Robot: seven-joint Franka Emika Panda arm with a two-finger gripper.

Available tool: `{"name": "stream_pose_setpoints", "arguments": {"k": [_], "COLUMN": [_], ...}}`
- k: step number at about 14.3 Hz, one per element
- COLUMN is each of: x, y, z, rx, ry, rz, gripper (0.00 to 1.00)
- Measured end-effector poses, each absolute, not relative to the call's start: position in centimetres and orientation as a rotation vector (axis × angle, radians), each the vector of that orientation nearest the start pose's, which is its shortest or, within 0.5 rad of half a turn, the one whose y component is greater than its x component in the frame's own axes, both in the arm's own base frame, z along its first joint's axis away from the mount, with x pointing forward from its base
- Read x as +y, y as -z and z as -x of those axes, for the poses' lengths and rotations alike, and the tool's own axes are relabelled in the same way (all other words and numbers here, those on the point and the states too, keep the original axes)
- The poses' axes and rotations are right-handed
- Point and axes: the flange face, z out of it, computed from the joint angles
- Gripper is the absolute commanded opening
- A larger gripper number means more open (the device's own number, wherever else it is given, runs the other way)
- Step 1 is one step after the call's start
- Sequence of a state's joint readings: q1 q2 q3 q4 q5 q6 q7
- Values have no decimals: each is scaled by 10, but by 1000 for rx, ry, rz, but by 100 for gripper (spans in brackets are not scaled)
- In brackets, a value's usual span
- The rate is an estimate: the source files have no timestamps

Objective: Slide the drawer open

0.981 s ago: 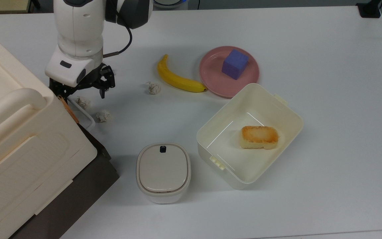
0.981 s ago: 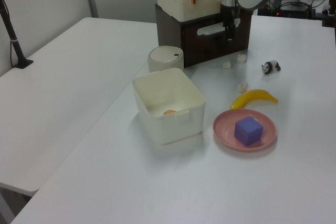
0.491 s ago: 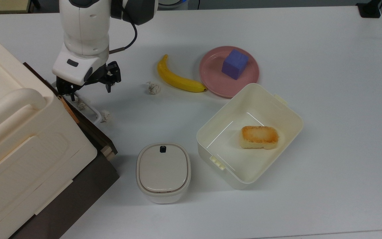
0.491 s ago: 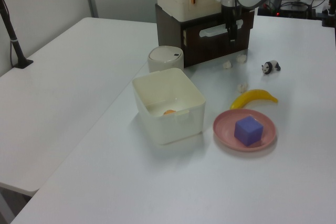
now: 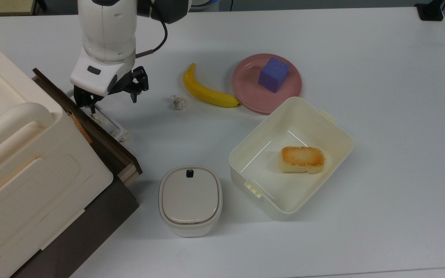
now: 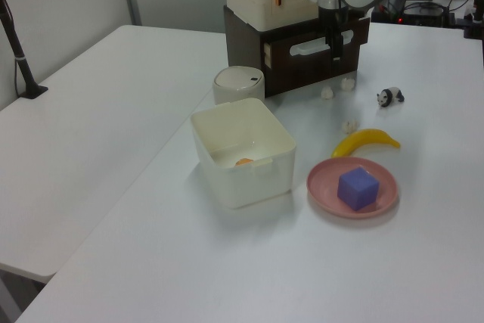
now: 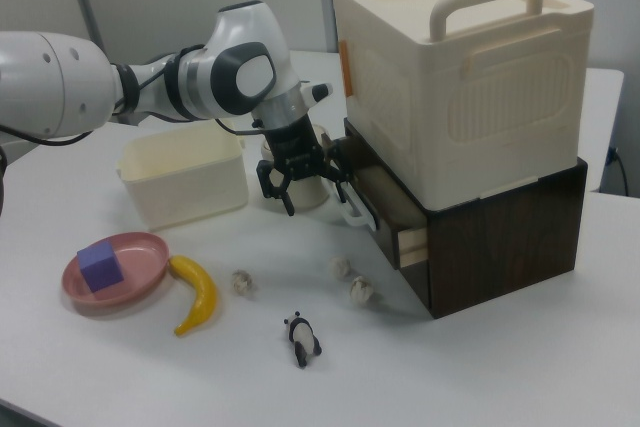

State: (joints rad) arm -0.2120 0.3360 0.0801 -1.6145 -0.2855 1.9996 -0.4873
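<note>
the gripper [image 5: 108, 98] is at the drawer's white loop handle [image 7: 352, 205], its black fingers spread — one hooked behind the loop by the dark front, the other out on the table side, so it pulls rather than pinches. the drawer [image 7: 395, 217] sits under the big cream plastic box [image 7: 460, 77], in the top of the dark brown wooden cabinet [image 7: 510, 237]; it stands partly out, its light wood side edge showing at the corner. i judge the step in hand to be the pull itself, about midway: the next move calls for a straight draw along the drawer's own line, away from the cabinet, keeping the finger inside the loop so that it does not slip off the rounded end.

the handle is smooth, thin and rounded — hard plastic by its look; the drawer front is flat and matt. just beside the drawer, on the white table [image 5: 381, 116], lie small crumpled paper balls [image 7: 352, 282], light and liable to be pushed. further off lie a smooth curved banana [image 5: 205, 90], a pink plate [image 5: 245, 83] with a purple cube [image 5: 273, 74], and a cream tub [image 5: 332, 154] holding a browned bread piece [image 5: 302, 159].
</note>
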Motion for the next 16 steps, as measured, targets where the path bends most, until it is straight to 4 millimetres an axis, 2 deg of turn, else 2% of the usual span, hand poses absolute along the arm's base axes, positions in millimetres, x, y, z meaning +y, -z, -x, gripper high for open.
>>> {"name": "stream_pose_setpoints", "arguments": {"k": [5, 12, 14, 16], "x": [-96, -91, -88, -85], "y": [-440, -441, -450, -470], "z": [-649, -647, -646, -641], "rx": [-797, -805, -802, -784], "ry": [-116, -139, -120, -89], "rz": [3267, 3259, 3264, 3266], "gripper": [100, 100, 100, 100]}}
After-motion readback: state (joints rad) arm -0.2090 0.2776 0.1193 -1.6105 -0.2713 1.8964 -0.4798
